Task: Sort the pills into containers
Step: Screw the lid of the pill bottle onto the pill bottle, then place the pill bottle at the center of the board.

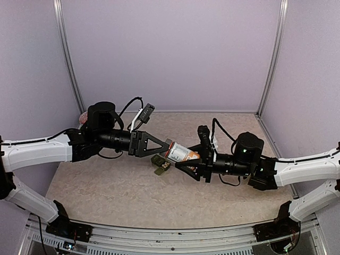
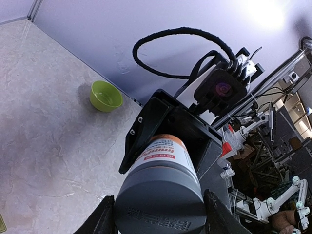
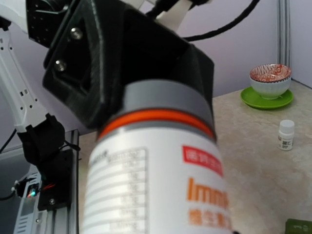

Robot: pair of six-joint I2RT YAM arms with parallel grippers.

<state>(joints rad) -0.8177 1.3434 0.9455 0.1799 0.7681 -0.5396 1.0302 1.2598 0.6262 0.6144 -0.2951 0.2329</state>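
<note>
white shells covered the left arm [image 1: 37,150] and right arm [image 1: 311,166]; the left gripper [image 1: 170,147] and right gripper [image 1: 187,156] were angular black, silver-screwed, trailing looped black cables [image 2: 180,30].

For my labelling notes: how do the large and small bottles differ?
The large bottle is held sideways between the left hand and right hand; the small bottle stands upright on the table. The large one's cap is grey, the small one's white. Both bodies are white, labelled.
</note>
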